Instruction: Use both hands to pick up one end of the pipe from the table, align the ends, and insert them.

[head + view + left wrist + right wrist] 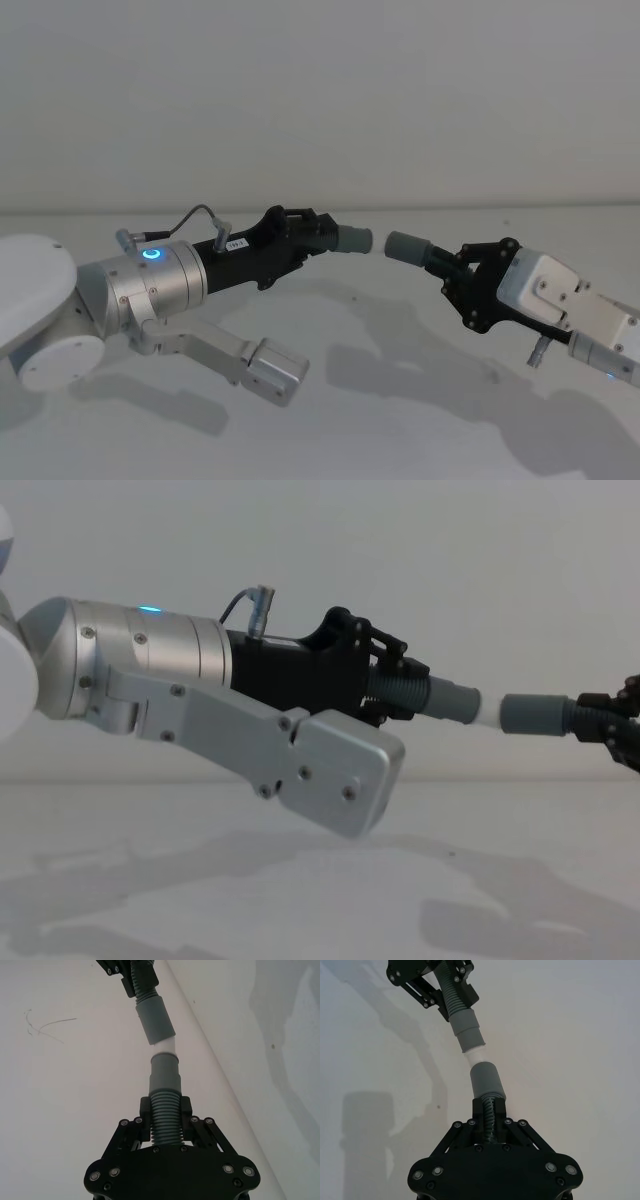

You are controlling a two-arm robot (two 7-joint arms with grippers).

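Note:
Both pipe pieces are held in the air above the white table (330, 430). My left gripper (318, 236) is shut on the ribbed part of one piece (164, 1120), whose grey collar (450, 700) ends in a white tip (487, 710). From the right, my right gripper (452, 268) is shut on the other piece just behind its plain grey socket (407, 247). The two ends face each other at a slight angle. The white tip (164, 1049) reaches the mouth of the socket (155, 1020). In the right wrist view the socket (487, 1080) sits just beyond my right gripper (490, 1110).
A silver link of my left arm (265, 368) hangs low over the table below the left gripper. A pale wall (320, 100) rises behind the table's far edge. Faint thin scratch marks (45, 1027) show on the white surface.

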